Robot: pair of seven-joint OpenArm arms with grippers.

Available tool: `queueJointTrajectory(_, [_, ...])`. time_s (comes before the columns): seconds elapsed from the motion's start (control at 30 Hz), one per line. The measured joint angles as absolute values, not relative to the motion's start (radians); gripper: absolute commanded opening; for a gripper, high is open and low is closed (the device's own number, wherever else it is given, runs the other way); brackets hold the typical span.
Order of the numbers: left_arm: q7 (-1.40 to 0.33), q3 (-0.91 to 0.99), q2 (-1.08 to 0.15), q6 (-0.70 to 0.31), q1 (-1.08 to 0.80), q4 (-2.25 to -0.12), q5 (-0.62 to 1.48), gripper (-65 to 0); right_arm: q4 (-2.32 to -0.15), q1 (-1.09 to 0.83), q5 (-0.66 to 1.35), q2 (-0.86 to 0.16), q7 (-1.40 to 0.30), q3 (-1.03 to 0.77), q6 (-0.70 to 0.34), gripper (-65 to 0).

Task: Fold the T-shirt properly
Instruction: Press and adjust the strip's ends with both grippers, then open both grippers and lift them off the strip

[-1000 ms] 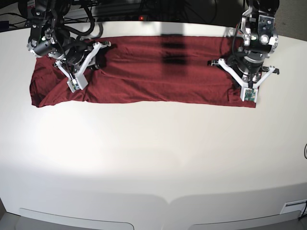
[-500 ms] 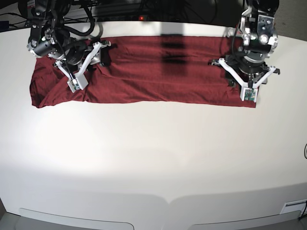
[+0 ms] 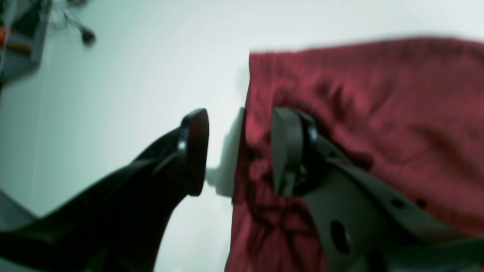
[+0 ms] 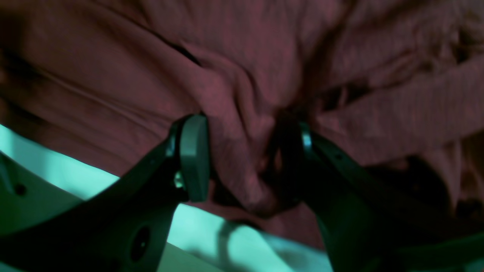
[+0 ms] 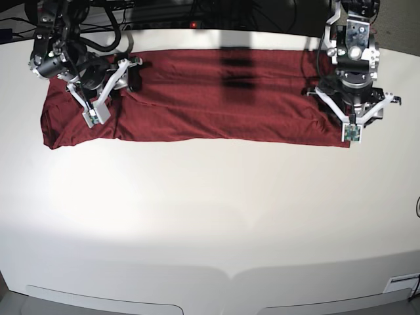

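The T-shirt lies as a long dark red band across the far part of the white table. My left gripper stands over its right end. In the left wrist view this gripper is open: one finger is over bare table, the other over the T-shirt, with the cloth's edge between them. My right gripper is over the rumpled left end. Seen from the right wrist, it is open astride a raised fold of the T-shirt.
Dark cables and equipment run behind the table's far edge. The T-shirt's left end is bunched. A small white fitting sits at the table's near right corner.
Both grippers have opened. The left arm has shifted toward the shirt's right end. The right arm has drawn slightly left and back.
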State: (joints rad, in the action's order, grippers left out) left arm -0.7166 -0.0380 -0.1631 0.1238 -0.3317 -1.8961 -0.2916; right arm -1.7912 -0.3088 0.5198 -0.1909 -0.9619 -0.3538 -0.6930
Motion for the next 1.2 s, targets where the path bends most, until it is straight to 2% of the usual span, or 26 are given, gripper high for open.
queueJointTrajectory(0.27, [-0.709,-0.038,-0.163,0.124,-0.295,-1.986,-0.278,-38.4,-1.796,-0.272,0.572,-0.191,-0.987,-0.36,-0.693,-35.5])
queueJointTrajectory(0.37, [-0.709,-0.038,-0.163,0.123,-0.296,-1.99,-0.137,-38.3,-1.795,-0.263,0.568,-0.191,-0.927,-0.377,-0.693,-35.5])
queueJointTrajectory(0.47, [-0.658,-0.038,-0.163,0.072,-0.296,-1.99,-0.015,-38.4,-1.796,-0.196,0.56,-0.193,-0.919,-0.379,-0.693,-35.5])
queueJointTrajectory(0.53, [-0.634,-0.038,-0.163,0.023,-0.295,-1.99,0.02,-38.4,-1.796,-0.162,0.567,-0.191,-0.916,-0.379,-0.693,-35.5])
queueJointTrajectory(0.7, [-0.682,-0.038,-0.163,0.026,-0.291,-1.985,0.039,-38.4,-1.795,-0.144,0.553,-0.191,-0.917,-0.378,-0.693,-35.5])
queueJointTrajectory(0.8, [-0.676,-0.038,-0.163,0.025,-0.291,-1.935,0.088,-38.4,-1.744,-0.157,0.503,-0.182,-0.908,-0.378,-0.693,-35.5])
queueJointTrajectory(1.03, [-0.683,-0.038,-0.163,0.026,-0.289,-1.715,0.089,-38.4,-1.603,-0.161,0.546,-0.181,-0.901,-0.378,-0.693,-35.5])
queueJointTrajectory(1.2, [-0.529,-0.038,-0.163,0.018,-0.263,-1.586,0.099,-38.4,-1.5,-0.149,0.553,-0.182,-0.838,-0.378,-0.702,-35.5])
